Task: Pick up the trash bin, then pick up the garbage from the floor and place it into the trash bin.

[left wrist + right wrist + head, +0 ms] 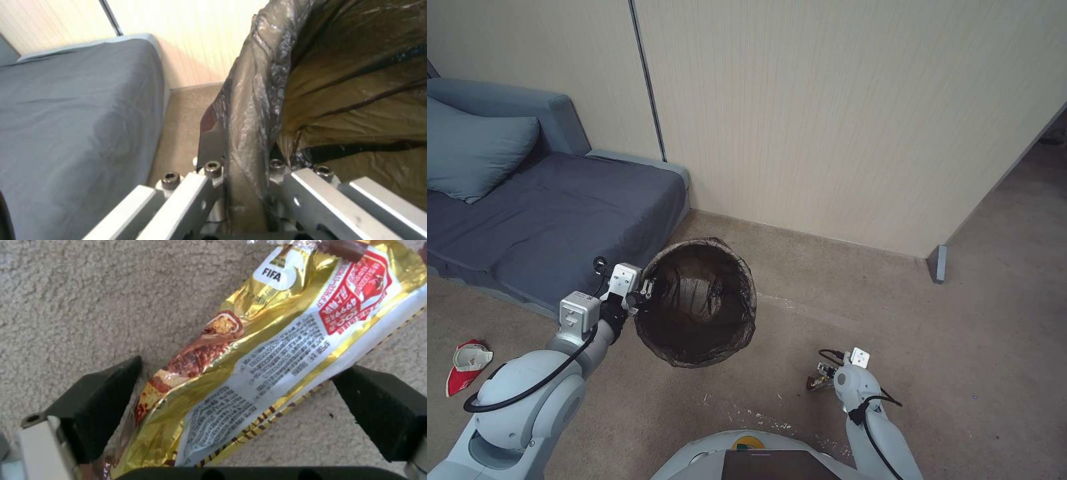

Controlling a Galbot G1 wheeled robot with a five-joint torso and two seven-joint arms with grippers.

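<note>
Gold snack wrapper [249,366] on carpet, right hand [240,406] spread astride it for pickup — left hand [245,186] clamps trash bin [697,310] rim, mouth kept near.

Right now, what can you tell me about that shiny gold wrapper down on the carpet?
The gold wrapper is crinkled foil, long and flattened, with a white printed panel, a red label and a chocolate-bar picture. It lies on the beige carpet, between the open black fingers of the right claw, which is lowered over it.

"FIFA" on white patch of gold snack wrapper [267,350].
</note>
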